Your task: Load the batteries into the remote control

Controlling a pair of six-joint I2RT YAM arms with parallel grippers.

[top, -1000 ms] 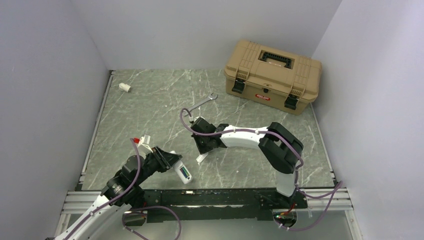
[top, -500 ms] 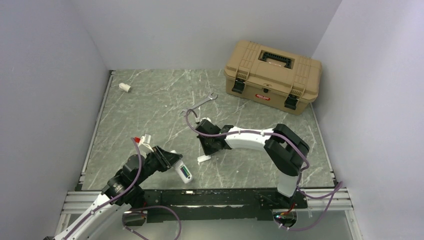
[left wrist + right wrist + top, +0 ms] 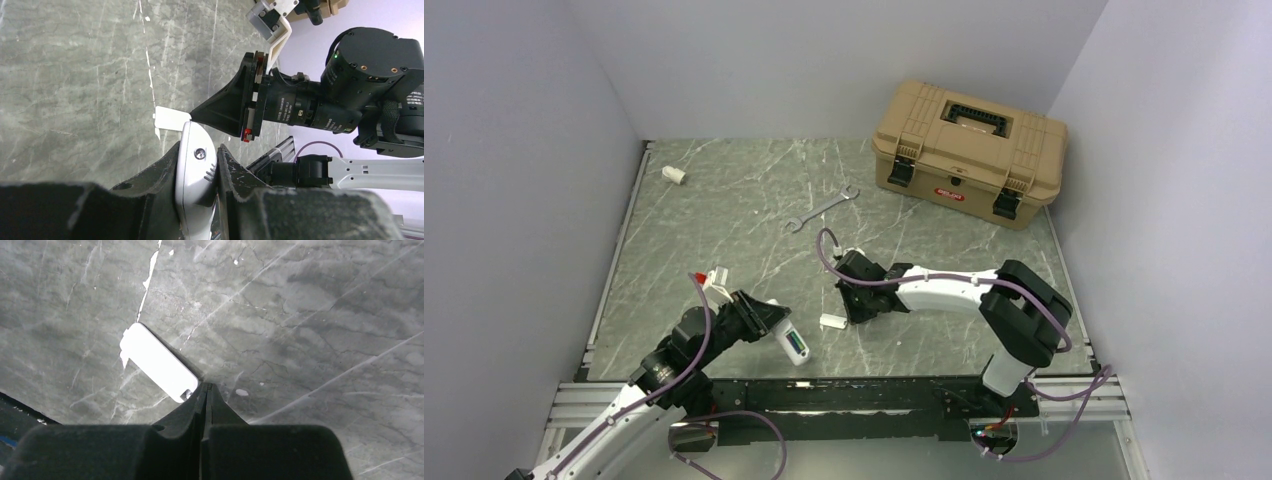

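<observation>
The remote control (image 3: 792, 343) is at the near left of the table (image 3: 724, 200), clamped between the left gripper's (image 3: 764, 322) fingers, with a green battery (image 3: 796, 347) showing in its recess. Just to its right, the right gripper (image 3: 206, 387) is fully closed and holds nothing, its tips just beside a small white tab (image 3: 159, 362) lying flat. A wrench (image 3: 821, 209) and a toolbox (image 3: 969, 150) lie farther back.

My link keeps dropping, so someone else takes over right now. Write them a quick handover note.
Left gripper: shut on the remote, recess facing up.
Right gripper: shut, empty, tips at a corner of the white tab lying on the table.
Done: a green battery shows in the recess.
Left: the second battery cannot be made out, so check it first. The tab may be the cover, likely fitted last.
</observation>
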